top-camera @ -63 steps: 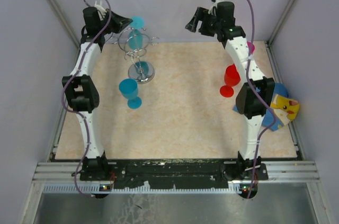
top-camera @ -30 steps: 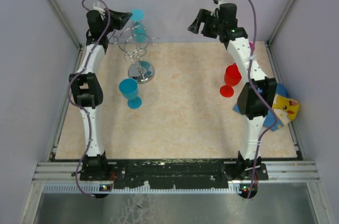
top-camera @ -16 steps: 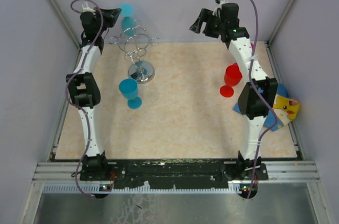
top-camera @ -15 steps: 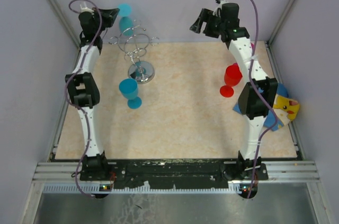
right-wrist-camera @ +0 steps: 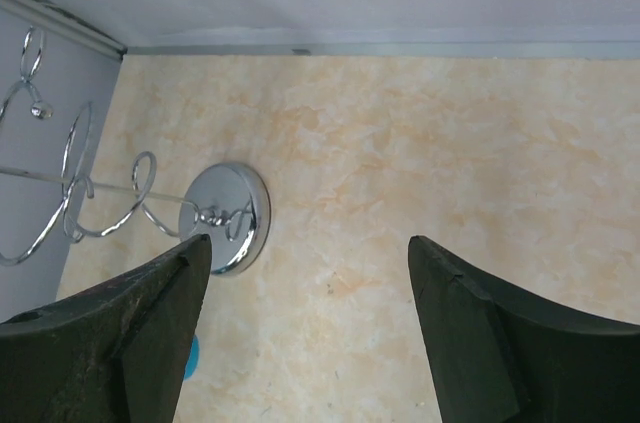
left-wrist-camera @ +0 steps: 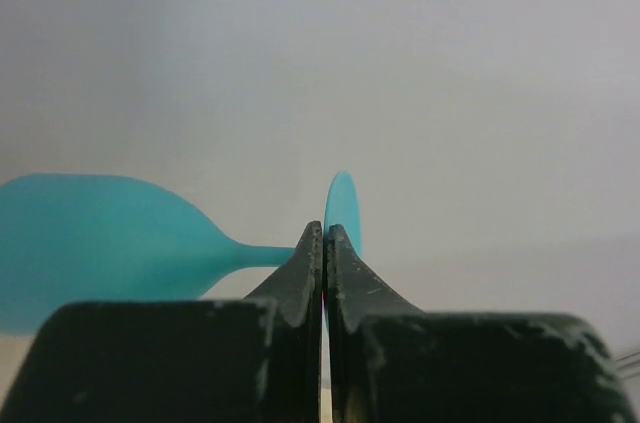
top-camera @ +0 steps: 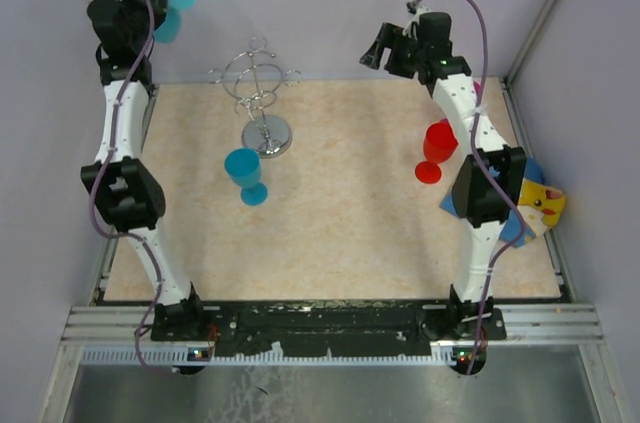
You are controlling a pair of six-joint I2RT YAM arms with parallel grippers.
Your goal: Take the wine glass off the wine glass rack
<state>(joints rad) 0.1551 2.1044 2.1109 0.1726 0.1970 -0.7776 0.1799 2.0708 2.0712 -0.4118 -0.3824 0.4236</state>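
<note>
My left gripper [top-camera: 148, 13] is raised at the far left, well clear of the silver wire wine glass rack [top-camera: 262, 83], and is shut on the foot of a teal wine glass [top-camera: 174, 5]. In the left wrist view the fingertips [left-wrist-camera: 313, 243] pinch the glass's thin round foot [left-wrist-camera: 342, 205], with stem and bowl [left-wrist-camera: 90, 243] lying out to the left. No glass shows on the rack's curled arms [right-wrist-camera: 70, 183]; its disc base [right-wrist-camera: 232, 215] stands on the table. My right gripper [top-camera: 375, 46] is open and empty, high at the back right.
A second teal wine glass [top-camera: 244, 171] stands on the table just in front of the rack. A red wine glass [top-camera: 436, 147] stands beside the right arm. A yellow and blue plush toy [top-camera: 532, 209] lies at the right edge. Grey walls close the back and sides.
My left gripper has carried the teal glass up and to the left, away from the rack's arms. The rack's top now shows no glass. The right arm has hardly moved.
</note>
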